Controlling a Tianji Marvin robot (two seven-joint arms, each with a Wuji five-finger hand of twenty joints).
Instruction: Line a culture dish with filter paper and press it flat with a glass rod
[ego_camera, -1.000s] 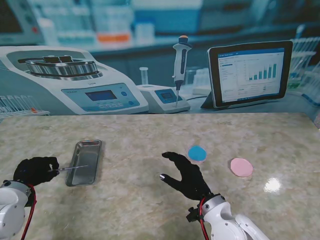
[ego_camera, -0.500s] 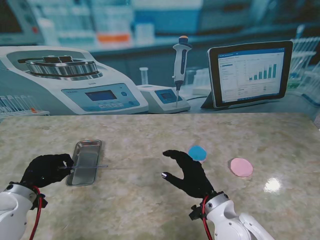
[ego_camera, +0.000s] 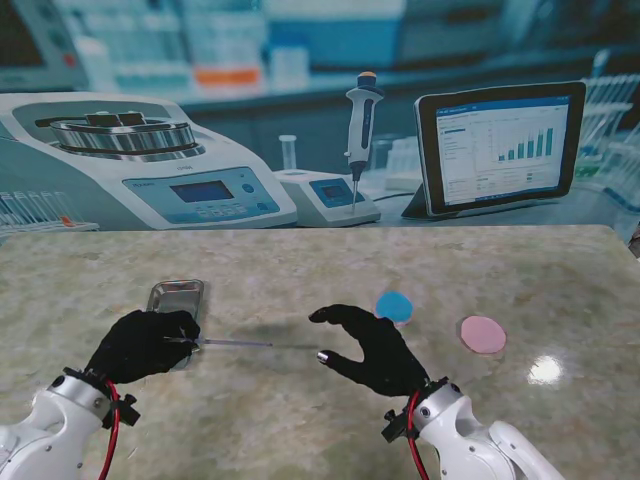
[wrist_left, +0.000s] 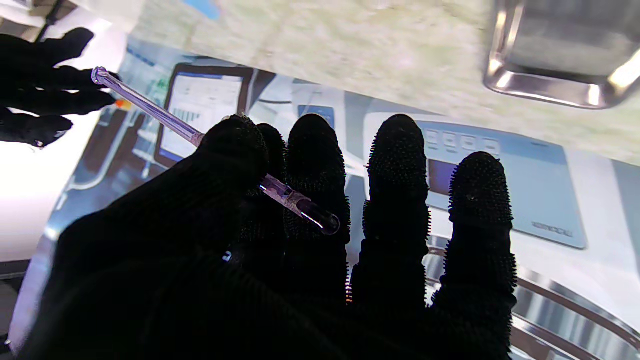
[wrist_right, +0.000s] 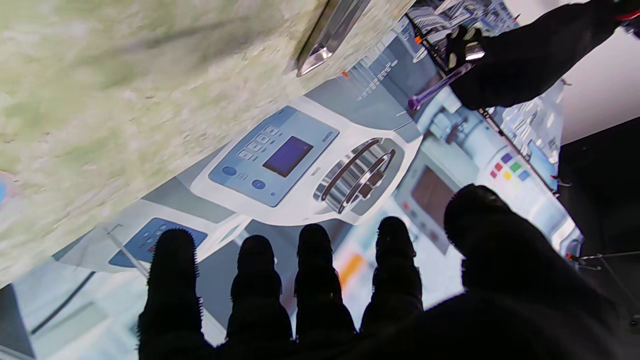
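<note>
Marbled tabletop (ego_camera: 300, 265) before our lab backdrop: left hand (ego_camera: 145, 345) grips glass rod (ego_camera: 255, 344) pointing 3 o'clock; right hand (ego_camera: 370, 348) spread, empty.

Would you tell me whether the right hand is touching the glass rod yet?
Not yet. In the stand view the rod tip ends short of the right hand, though the left wrist view overlaps them.

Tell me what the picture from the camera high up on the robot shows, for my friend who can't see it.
The left robot hand holds a thin glass stick, pointing it sideways at the open right robot hand. On the table lie a metal tray, a blue disc and a pink disc.
</note>
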